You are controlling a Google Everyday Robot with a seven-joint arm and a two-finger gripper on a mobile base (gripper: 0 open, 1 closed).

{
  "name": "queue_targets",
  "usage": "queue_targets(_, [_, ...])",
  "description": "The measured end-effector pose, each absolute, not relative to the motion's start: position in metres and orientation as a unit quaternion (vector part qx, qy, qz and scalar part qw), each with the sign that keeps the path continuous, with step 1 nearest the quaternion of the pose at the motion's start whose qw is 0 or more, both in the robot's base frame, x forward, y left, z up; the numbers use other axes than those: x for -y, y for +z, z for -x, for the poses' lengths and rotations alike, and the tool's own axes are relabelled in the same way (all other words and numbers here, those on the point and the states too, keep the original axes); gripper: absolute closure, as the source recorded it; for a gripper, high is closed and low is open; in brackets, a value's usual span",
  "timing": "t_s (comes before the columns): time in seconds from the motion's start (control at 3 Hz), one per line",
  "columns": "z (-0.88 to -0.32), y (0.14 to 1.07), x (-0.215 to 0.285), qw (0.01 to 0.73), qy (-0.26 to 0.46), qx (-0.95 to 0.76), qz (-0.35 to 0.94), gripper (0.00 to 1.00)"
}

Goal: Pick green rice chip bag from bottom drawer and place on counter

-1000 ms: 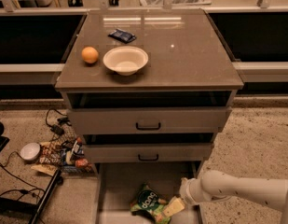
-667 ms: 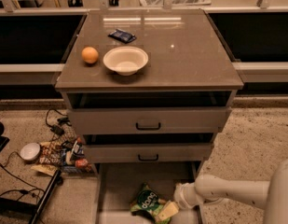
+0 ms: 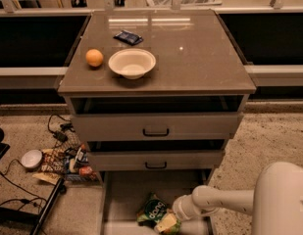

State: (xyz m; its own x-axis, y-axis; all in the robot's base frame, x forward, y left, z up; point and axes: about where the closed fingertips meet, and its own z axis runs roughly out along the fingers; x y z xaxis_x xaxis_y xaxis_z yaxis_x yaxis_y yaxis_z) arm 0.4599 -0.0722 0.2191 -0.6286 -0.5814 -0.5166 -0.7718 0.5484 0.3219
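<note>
The green rice chip bag point(image 3: 153, 210) lies crumpled on the floor of the open bottom drawer point(image 3: 124, 192), near its front. My white arm reaches in from the right, and the gripper point(image 3: 171, 220) is down at the bag's right side, touching it. The counter point(image 3: 200, 58) is the glossy grey-brown top of the cabinet above.
On the counter sit an orange point(image 3: 94, 58), a white bowl point(image 3: 132, 62) and a small dark blue packet point(image 3: 128, 37). The two upper drawers stand slightly open. Cables, packets and a white disc point(image 3: 31, 158) litter the floor at left.
My arm has moved left along the drawer, bringing the gripper in against the bag. The bag has hardly shifted.
</note>
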Motion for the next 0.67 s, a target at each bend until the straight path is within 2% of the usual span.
queue_targets(0.67, [-0.470, 0.182, 0.061, 0.184, 0.264, -0.865, 0.385, 0.00])
